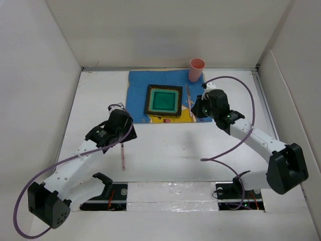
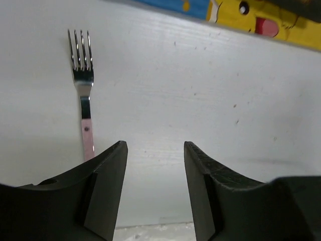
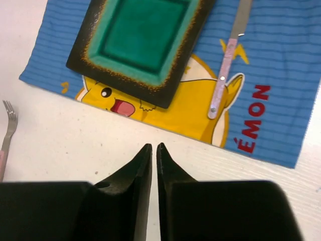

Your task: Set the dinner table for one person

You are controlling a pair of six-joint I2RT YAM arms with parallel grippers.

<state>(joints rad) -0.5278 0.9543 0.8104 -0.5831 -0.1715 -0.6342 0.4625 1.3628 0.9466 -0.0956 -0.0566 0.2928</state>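
The worktop [image 1: 175, 145] is a wide white surface with white walls on three sides, and it carries everything here. At its near edge stand the bases of the two arms.

The left arm [image 1: 75, 160] reaches forward and to the middle. Its jaws are apart with nothing between them, and they hang over bare white surface. Just beside them lies a fork [image 2: 83, 90] with a pink handle. It rests flat on the worktop with its tines pointing to the far side, and it is not touching the jaws.

The right arm [image 1: 251, 138] bends in from the right. Its jaws are together, with only a thin slit between the tips, and they hold nothing. They are over the worktop just before the near edge of a blue cartoon placemat [image 3: 281, 60].

On the middle of the placemat sits a square plate [image 3: 143, 35], green inside with a dark rim. Just to the right of it a knife [image 3: 228, 60] with a pink handle lies on the cloth, with the handle toward the near side. At the far right corner of the placemat a pink cup [image 1: 196, 69] stands upright.
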